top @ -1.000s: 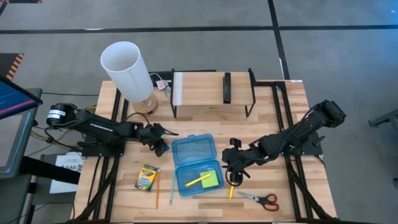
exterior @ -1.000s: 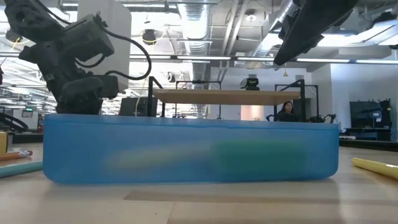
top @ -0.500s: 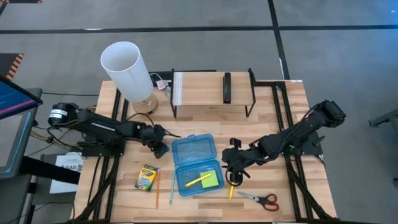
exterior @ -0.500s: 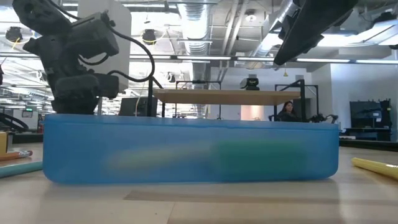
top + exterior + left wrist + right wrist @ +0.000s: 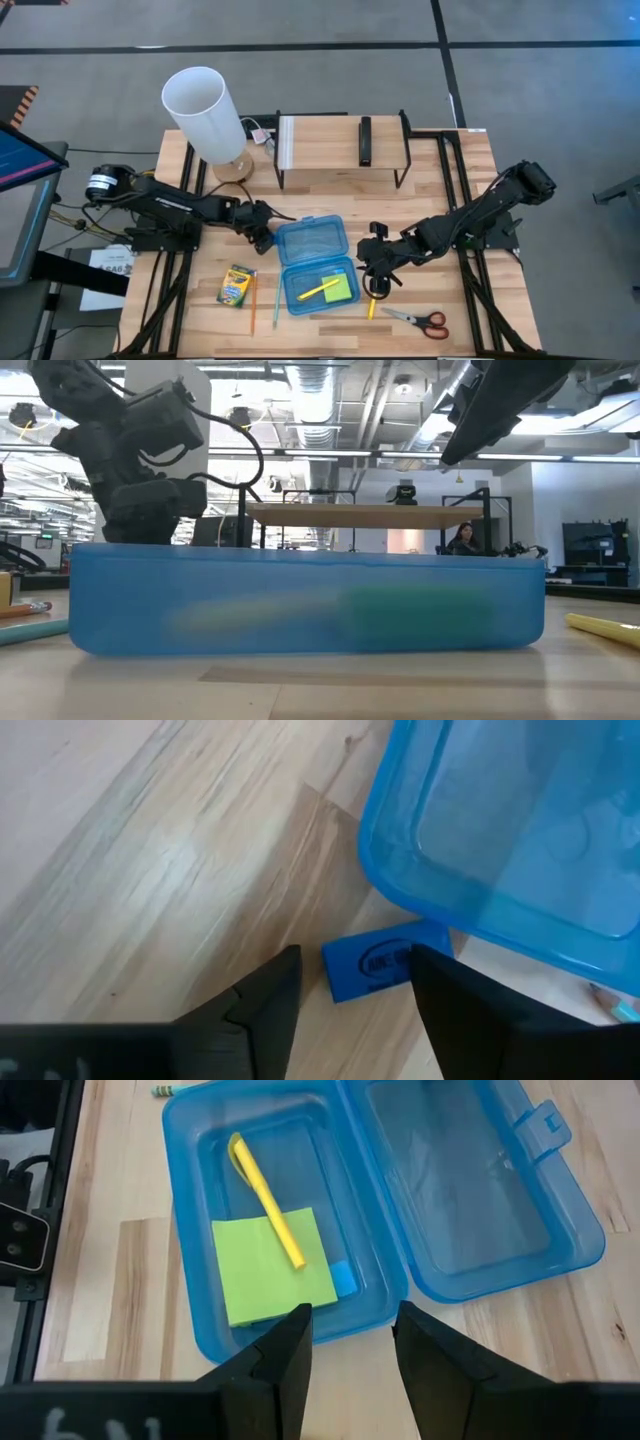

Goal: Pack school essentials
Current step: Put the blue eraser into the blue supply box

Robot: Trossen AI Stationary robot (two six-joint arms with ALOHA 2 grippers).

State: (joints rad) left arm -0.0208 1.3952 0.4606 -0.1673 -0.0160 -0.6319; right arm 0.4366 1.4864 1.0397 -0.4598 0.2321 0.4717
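In the high view, the blue translucent plastic case [image 5: 316,265] lies open at the centre of the wooden table [image 5: 440,190], its lid toward twelve o'clock. Its tray holds a lime-green sticky-note pad [image 5: 336,288] with a yellow pen [image 5: 317,291] lying across it. The left gripper [image 5: 262,236] sits at the lid's nine o'clock corner; the right gripper [image 5: 378,275] hangs just beside the tray's three o'clock edge. A yellow-green crayon box [image 5: 237,285] lies at eight o'clock of the case, and the red-handled scissors [image 5: 418,319] at four o'clock, near a second yellow pen [image 5: 371,305].

In the low view, the case's blue wall [image 5: 300,600] fills the middle, green and yellow blurs showing through it. The left gripper's dark body [image 5: 135,460] hangs behind the case's upper edge.

In the left wrist view, the left gripper's fingers [image 5: 265,1010] stand apart, a tiny blue rectangular eraser [image 5: 385,960] lying on the wood between them, just beside the lid's rounded corner.

In the right wrist view, the right gripper's fingers [image 5: 288,1355] stand apart and hold nothing, poised above the tray rim. A small blue piece [image 5: 342,1278] lies beside the pad.
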